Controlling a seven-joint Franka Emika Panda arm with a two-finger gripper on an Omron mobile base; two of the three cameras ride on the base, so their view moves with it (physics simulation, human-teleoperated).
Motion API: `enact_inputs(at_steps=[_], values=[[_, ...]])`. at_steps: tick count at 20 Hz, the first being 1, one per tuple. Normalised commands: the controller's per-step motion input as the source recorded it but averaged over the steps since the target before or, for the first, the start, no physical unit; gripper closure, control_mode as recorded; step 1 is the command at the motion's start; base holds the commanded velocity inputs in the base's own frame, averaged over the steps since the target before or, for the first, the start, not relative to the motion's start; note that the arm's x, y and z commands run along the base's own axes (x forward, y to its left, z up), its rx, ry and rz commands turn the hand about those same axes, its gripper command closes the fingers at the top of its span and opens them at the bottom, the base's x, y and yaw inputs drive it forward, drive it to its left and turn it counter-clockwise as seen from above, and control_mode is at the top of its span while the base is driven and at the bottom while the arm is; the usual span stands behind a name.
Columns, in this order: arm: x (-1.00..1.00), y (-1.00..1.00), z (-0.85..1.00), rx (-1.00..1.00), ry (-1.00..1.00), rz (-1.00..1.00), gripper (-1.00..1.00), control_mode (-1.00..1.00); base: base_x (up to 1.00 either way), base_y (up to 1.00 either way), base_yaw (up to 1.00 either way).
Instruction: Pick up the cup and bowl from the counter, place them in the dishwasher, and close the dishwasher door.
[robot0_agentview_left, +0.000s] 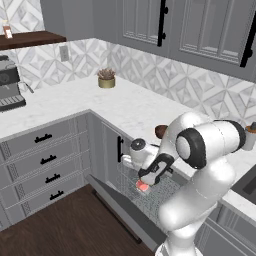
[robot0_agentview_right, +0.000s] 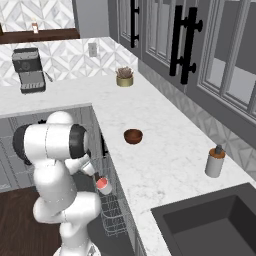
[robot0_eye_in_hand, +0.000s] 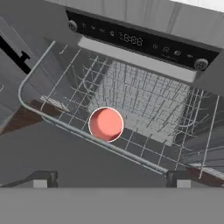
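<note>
Fingertips (robot0_eye_in_hand: 41, 178) rise at the bottom edge of the hand view, set wide apart with nothing between them: the gripper (robot0_agentview_left: 148, 181) is open and empty. Directly ahead of it, at 12 o'clock in that view, the cup (robot0_eye_in_hand: 106, 124) stands upright, mouth toward the camera, on the front edge of the rack (robot0_eye_in_hand: 144, 109). Its axis runs in line with the gripper's approach. The cup appears released and placed in the dishwasher (robot0_eye_in_hand: 140, 41), though whether it is seated between the tines cannot be told.

Outward, the bowl (robot0_agentview_right: 133, 135) sits on the counter (robot0_agentview_right: 165, 155), well apart from the gripper, at about 1 o'clock from it in the right base view and higher. The door (robot0_agentview_left: 120, 210) is only partly open. Judgement: the next reach goes up and over the counter edge to the bowl.
</note>
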Motion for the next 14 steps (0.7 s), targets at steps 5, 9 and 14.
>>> enact_inputs(at_steps=[5, 9, 14], values=[[-0.01, 0.03, 1.0, -0.01, -0.11, 0.04, -1.0, -1.0, 0.0, 0.0, 0.0], [0.0, 0.0, 1.0, 0.0, -0.18, 0.1, -1.0, -1.0, 0.0, 0.0, 0.0], [0.09, -0.04, 1.0, 0.0, 0.01, 0.07, -1.0, -1.0, 0.0, 0.0, 0.0]])
